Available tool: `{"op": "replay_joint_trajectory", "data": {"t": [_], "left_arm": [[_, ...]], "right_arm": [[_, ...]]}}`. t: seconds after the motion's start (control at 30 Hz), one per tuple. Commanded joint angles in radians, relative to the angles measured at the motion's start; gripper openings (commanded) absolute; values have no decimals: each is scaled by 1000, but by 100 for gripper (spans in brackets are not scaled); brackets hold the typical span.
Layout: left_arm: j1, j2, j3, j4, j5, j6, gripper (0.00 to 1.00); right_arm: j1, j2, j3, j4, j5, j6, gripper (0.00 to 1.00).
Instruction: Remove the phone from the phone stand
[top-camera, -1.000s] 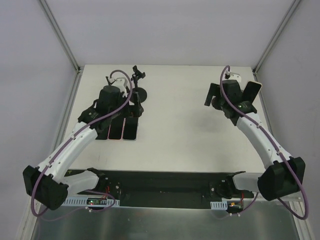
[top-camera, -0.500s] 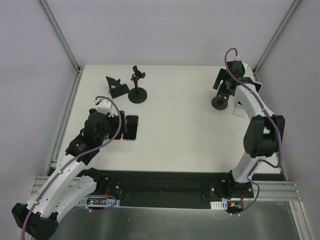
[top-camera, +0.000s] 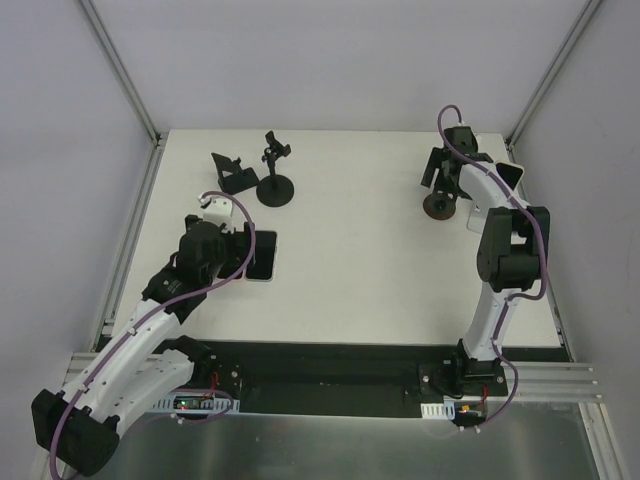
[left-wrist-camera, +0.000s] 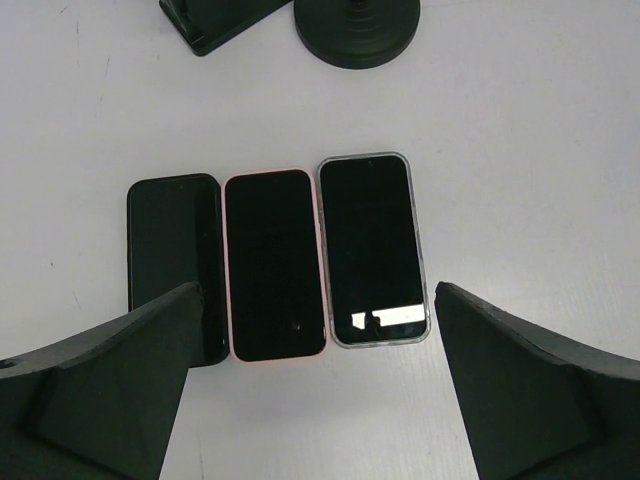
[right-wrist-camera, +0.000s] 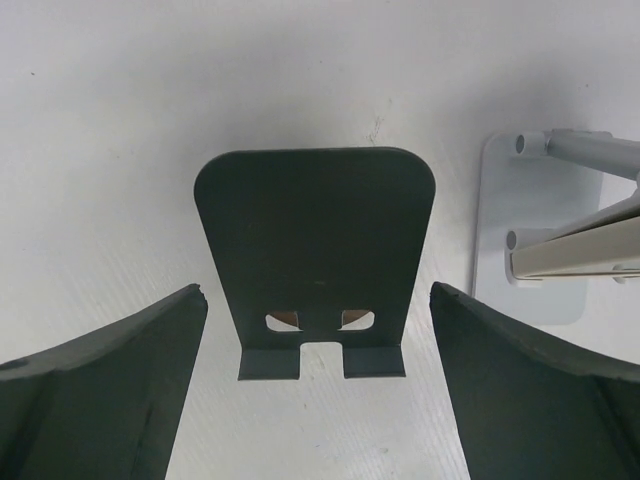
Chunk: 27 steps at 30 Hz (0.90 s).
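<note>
Three phones lie flat side by side on the table: a black one (left-wrist-camera: 172, 260), a pink-cased one (left-wrist-camera: 275, 262) and a clear-cased one (left-wrist-camera: 372, 248); they also show in the top view (top-camera: 262, 256). My left gripper (left-wrist-camera: 315, 400) (top-camera: 243, 256) hovers open and empty just near of them. My right gripper (right-wrist-camera: 318, 400) (top-camera: 447, 180) is open and empty, its fingers on either side of an empty dark stand (right-wrist-camera: 318, 260) (top-camera: 437, 205) without touching it. A white stand (right-wrist-camera: 530, 240) (top-camera: 482, 215) stands to its right, holding a dark beige-edged phone (top-camera: 514, 174), partly hidden by my arm.
Two empty black stands are at the back left: a folding one (top-camera: 233, 173) (left-wrist-camera: 215, 15) and one with a round base (top-camera: 275, 189) (left-wrist-camera: 357, 25). The enclosure walls stand close on the right of the white stand and on the table's left edge.
My left arm has pulled back from the black stands and now sits just near of the flat phones. My right gripper has come down lower, around the dark stand.
</note>
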Motion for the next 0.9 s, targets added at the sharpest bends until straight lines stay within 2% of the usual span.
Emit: {"op": "replay_joint_trajectory", "data": {"t": [0.0,0.1,0.33,0.43,0.47,0.63,0.67,0.77,0.87], "left_arm": [[26,6,17,44,12,21,99],[44,14,20,45,43,15,99],[64,16,20,51,77,6,99],[66,13,20,51,89,6,99],[64,10,20,53,92,3,99],[66,13,23,54,121,-14,99],[66,13,25,56,144,-17,99],[66,17,28,60,192,-45,99],[66,29,43,68,233,-85,99]], "right_arm": [[-7,11,42,9,5,-42,96],[-9,22,39,12,-13,-52,99],[-9,7,1,42,-50,-91,83],[-9,-5,-17,45,-65,-97,73],[-10,-19,-25,48,-71,-100,65],[-6,-80,-65,60,-102,-126,40],[-4,-91,-71,62,-111,-131,31],[10,-156,-119,75,-133,-144,25],[39,-231,-183,101,-169,-152,25]]}}
